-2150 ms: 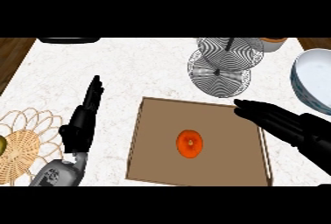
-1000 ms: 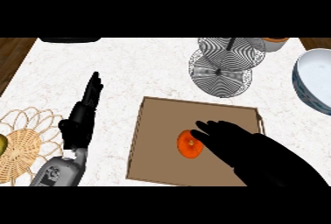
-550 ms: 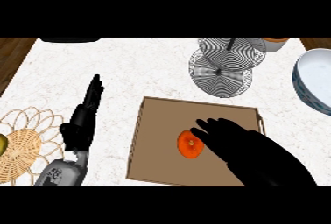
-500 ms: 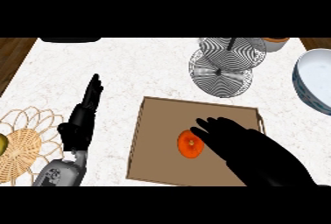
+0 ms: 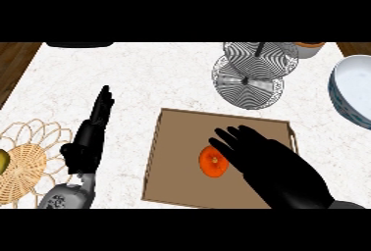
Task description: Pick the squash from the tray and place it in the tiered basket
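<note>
— Where is the squash [image 5: 213, 162] right now?

— It lies on the brown tray [image 5: 174, 162], a little left of the tray's middle, orange and round with a small dark spot on top. My right hand [image 5: 272, 166] is over the tray just beside it, on its right side. The fingertips reach past the squash's upper edge, and the hand covers part of its right rim.

— Have you got hold of it?

— No. My fingers are straight and spread a little, not curled round anything. I cannot tell whether they touch the squash or only hang above it.

— And your other hand?

— My left hand [image 5: 91, 137] is over the white tabletop [image 5: 145, 73], left of the tray and apart from it, fingers straight and pointing away from me. It holds nothing.

— What about the tiered basket [image 5: 253, 73]?

— It stands beyond the tray's far edge, toward the right: two round wire tiers with a dark post through the middle. The squash is well apart from it.

— Anything else nearby?

— A woven mat [image 5: 29, 162] at the left edge with something yellow-green on it, a large white bowl [image 5: 351, 95] with a blue-grey rim at the right edge, and a small orange-topped cup [image 5: 311, 48] just behind the basket.
</note>
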Robot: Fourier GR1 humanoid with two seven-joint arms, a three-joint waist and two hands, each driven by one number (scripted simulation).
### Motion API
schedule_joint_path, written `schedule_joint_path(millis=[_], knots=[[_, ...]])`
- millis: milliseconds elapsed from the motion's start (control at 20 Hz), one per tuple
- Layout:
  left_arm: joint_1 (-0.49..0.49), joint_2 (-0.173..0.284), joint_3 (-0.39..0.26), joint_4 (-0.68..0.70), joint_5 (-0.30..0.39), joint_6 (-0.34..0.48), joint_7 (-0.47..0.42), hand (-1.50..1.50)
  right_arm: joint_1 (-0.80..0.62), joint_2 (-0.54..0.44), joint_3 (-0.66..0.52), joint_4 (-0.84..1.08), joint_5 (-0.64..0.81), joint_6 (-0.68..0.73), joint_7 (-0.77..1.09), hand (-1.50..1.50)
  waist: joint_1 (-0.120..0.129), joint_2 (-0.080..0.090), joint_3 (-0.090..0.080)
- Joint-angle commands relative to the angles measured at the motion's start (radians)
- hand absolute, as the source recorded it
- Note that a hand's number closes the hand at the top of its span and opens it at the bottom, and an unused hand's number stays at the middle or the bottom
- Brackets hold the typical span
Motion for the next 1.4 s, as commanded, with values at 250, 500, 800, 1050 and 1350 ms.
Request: schedule_joint_path(millis=[250,500,800,1050,1350], knots=[[0.033,-0.06,-0.025,-0.057,-0.091,0.025,0.037,0.0,0.131,0.04,-0.004,0.023,0.153,-0.031,-0.059,-1.5,-0.004,0.0,0.0],[-0.032,-0.065,0.053,0.055,-0.061,-0.043,0.004,0.0,0.113,0.059,-0.093,0.106,0.152,0.009,-0.168,-1.5,-0.005,0.0,0.0],[-0.052,-0.098,0.049,0.016,-0.085,-0.034,0.041,0.0,0.096,0.174,-0.025,0.186,0.232,-0.037,-0.181,-1.5,-0.004,0.001,0.0],[-0.004,-0.111,0.09,0.092,-0.076,-0.072,-0.067,0.0,0.12,0.169,-0.074,0.184,0.264,-0.005,-0.252,-1.5,-0.005,0.001,0.0],[-0.028,-0.081,0.137,0.069,-0.066,-0.119,-0.041,0.0,0.136,0.143,-0.111,0.301,0.302,-0.071,-0.398,-1.5,-0.005,0.001,0.0]])
